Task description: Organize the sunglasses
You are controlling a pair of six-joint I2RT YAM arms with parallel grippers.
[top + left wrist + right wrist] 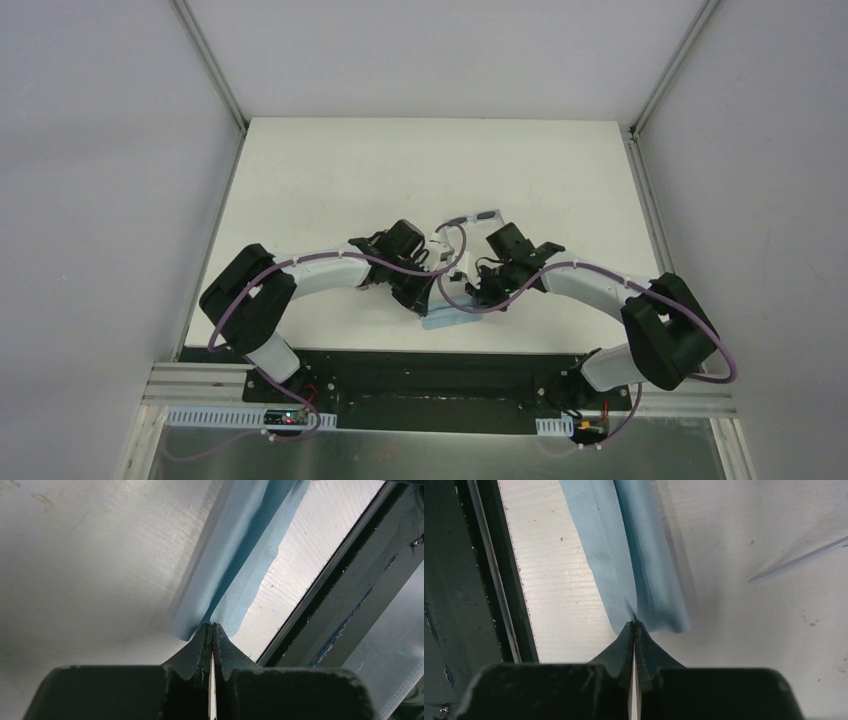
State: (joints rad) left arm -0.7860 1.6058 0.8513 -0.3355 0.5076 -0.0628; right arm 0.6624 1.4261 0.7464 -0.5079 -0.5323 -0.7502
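Observation:
The sunglasses (473,217), white-framed with dark lenses, lie on the table just beyond the two wrists. One slim white temple arm (796,560) shows at the right of the right wrist view. A light blue cloth (443,321) lies folded in a long ridge near the table's front edge. My left gripper (213,626) is shut on one end of the cloth (250,555). My right gripper (634,623) is shut on the other end of the cloth (634,555). In the top view both grippers (428,305) (468,300) meet low over it, and most of it shows between them.
The white table (330,180) ends close to the cloth at a black base rail (350,595) (484,580). Grey walls with metal posts (212,62) stand to the left, right and back. Purple cables (450,250) loop between the wrists.

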